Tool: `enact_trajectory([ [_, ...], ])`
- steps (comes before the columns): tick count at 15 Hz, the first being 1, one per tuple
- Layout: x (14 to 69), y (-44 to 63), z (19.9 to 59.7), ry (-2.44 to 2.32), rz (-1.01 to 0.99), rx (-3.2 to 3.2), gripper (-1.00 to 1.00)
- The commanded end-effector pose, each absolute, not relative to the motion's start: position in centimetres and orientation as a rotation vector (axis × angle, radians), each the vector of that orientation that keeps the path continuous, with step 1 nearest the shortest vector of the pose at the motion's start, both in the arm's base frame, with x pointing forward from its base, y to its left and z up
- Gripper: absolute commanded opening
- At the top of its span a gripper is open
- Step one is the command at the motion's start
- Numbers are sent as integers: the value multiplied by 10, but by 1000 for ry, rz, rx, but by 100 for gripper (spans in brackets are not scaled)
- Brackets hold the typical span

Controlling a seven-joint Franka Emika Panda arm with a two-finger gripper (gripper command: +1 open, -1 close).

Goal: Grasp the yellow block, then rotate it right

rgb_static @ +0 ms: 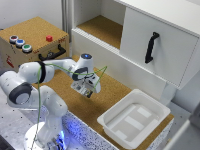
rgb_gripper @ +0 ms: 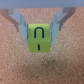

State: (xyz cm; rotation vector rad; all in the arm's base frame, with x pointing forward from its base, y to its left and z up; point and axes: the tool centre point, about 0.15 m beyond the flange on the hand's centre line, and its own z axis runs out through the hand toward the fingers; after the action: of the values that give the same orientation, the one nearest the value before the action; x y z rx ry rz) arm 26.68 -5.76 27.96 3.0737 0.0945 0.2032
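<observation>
We see yellow block (rgb_gripper: 40, 38) between fingers (rgb_gripper: 21, 26) of end effector (rgb_gripper: 41, 31), fingers pressed on both sides, over cork worktop (rgb_gripper: 20, 65). We judge grasp done; rightward rotation left. Block lifted.

the exterior view is bright and evenly lit but soft and low in detail, with a blue glow at the white robot arm's base (rgb_static: 59, 137). the wrist view is blurred throughout — the cork-topped bench (rgb_gripper: 15, 65) grain smears, shadow faint under the small yellow block (rgb_gripper: 40, 38).
</observation>
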Motion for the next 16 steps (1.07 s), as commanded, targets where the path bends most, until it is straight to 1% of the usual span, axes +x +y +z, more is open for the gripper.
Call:
enact_trajectory([
  [1,278,-63,288,-60,122,3096,-100],
  [3,291,-66,284,-226,14,3086,-100],
  [7,307,-45,291,-440,-12,3066,-100],
  [10,311,-42,282,-859,-30,3034,-100],
  [13,311,-44,266,-1218,-110,2921,-100],
  [16,311,-57,256,-1540,-144,2793,-100],
])
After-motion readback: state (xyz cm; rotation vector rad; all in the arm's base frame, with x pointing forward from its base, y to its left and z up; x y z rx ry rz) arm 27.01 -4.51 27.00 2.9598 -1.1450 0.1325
